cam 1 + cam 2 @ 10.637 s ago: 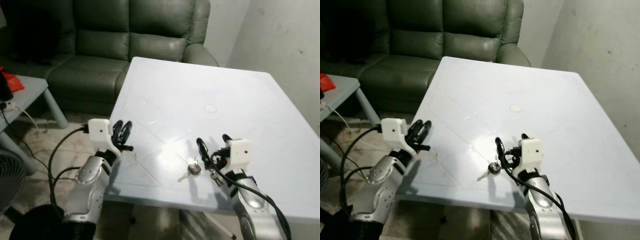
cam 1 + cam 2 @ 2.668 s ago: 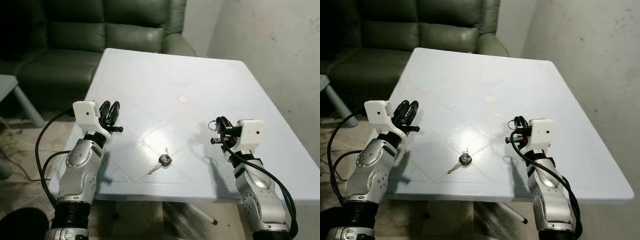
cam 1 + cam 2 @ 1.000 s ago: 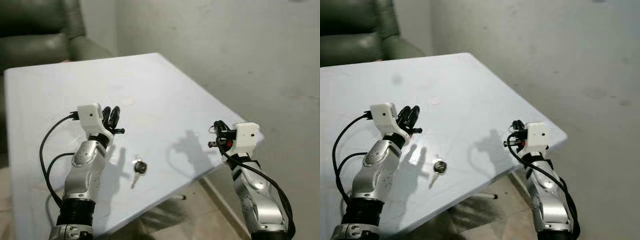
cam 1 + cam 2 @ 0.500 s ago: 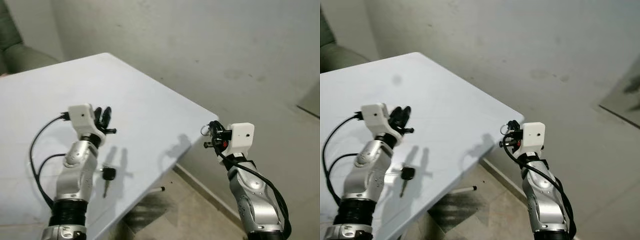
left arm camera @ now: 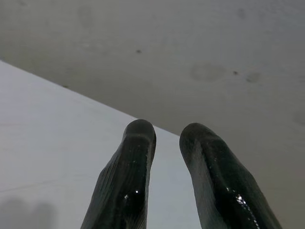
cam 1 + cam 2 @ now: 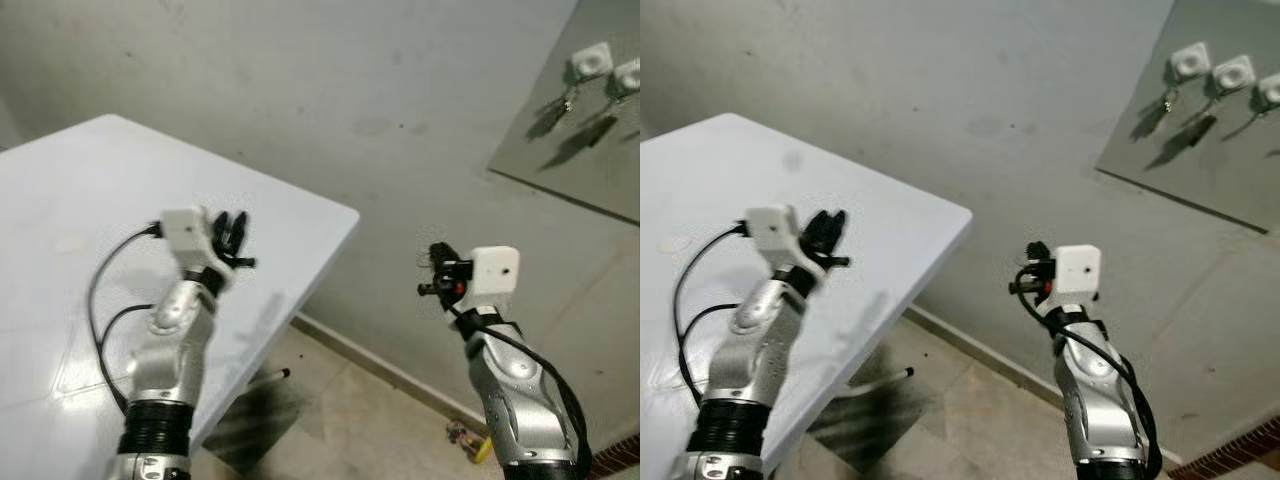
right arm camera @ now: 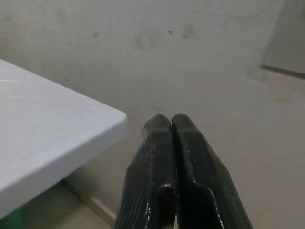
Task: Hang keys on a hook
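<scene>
change: the camera has swung to the right since half a second ago. the table [image 6: 300,215] now sits in the left half of the frame, and a grey panel [image 6: 1200,150] with hooks [image 6: 1232,72] has come into the upper right corner.
meaning: i judge that the robot is turning from the table toward the hooks. the carry is under way and the hanging is not yet done. the hooks are well apart from both arms, so more approach is needed.
right claw [image 6: 437,265]: held up right of centre, in front of the bare wall. in the wrist view its fingers [image 7: 159,157] are pressed tight together.
keys: half a second ago a small ring stood at the right claw's tip. now that spot is blurred, and i cannot tell whether the ring is pinched there.
left claw [image 6: 233,228]: raised over the table's right edge, left of centre. its fingers [image 5: 131,176] are a narrow gap apart and hold nothing.
count, hooks: three white square ones, in a row that slopes down to the right. something small hangs under the first, too small to name.
count, claws: two.
count, tables: one.
count, panels: one.
</scene>
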Robot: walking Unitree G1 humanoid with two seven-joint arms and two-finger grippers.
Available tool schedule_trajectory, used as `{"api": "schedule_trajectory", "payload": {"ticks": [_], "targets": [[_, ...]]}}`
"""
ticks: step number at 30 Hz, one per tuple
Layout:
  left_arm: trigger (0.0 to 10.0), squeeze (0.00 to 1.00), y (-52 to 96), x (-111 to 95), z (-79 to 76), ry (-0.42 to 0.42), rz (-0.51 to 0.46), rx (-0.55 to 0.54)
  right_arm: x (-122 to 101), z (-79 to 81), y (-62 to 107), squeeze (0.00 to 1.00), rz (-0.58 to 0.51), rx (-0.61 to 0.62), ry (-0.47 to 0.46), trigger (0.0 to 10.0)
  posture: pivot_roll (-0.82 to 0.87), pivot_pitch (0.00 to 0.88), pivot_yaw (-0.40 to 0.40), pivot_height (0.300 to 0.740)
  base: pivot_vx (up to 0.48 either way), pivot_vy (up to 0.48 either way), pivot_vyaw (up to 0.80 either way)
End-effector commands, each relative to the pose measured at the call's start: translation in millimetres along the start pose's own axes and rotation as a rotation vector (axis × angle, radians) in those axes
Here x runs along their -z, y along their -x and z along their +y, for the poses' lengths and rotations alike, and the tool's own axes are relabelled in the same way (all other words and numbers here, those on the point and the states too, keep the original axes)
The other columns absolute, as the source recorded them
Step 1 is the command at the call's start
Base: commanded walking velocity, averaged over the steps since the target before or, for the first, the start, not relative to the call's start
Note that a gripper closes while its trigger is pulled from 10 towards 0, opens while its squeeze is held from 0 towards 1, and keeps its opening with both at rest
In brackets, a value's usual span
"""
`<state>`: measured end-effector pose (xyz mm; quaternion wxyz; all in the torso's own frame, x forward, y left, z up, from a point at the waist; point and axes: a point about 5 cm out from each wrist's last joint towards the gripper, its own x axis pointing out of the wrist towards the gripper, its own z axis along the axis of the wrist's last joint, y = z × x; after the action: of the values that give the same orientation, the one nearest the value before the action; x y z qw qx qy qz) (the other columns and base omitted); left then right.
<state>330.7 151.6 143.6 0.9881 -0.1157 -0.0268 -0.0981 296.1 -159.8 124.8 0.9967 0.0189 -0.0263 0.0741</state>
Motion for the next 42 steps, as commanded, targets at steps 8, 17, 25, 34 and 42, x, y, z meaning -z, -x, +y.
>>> {"api": "schedule_trajectory", "payload": {"ticks": [8, 17, 25, 34, 42], "targets": [[10.0, 0.00, 0.2, -1, -1.1, -0.018, 0.011, 0.028, -4, 0.2, -0.2, 0.00, -0.020, -0.007, 0.012, 10.0, -0.06, 0.000, -0.057, 0.740, 0.000, 0.000, -0.72], [10.0, 0.00, 1.4, 1, -5.7, -0.024, 0.026, 0.062, -3, 0.7, 1.3, 0.00, -0.017, -0.011, 0.015, 10.0, -0.06, 0.000, -0.057, 0.740, 0.000, 0.000, -0.72], [10.0, 0.00, 2.9, 3, -10.0, -0.030, 0.041, 0.095, -3, 2.0, 1.8, 0.00, -0.016, -0.014, 0.014, 10.0, -0.06, 0.000, -0.056, 0.740, 0.000, 0.000, -0.72], [10.0, 0.00, 4.1, 5, -13.5, -0.021, 0.059, 0.106, 1, 0.6, 3.0, 0.00, 0.010, 0.024, -0.026, 10.0, -0.07, 0.000, -0.055, 0.740, 0.000, 0.000, -0.33], [10.0, 0.00, 6.9, 6, -12.4, -0.010, 0.076, 0.092, 8, -13.7, 4.8, 0.00, 0.082, 0.159, -0.055, 10.0, -0.07, 0.000, -0.042, 0.740, 0.000, 0.000, 0.00]]}}
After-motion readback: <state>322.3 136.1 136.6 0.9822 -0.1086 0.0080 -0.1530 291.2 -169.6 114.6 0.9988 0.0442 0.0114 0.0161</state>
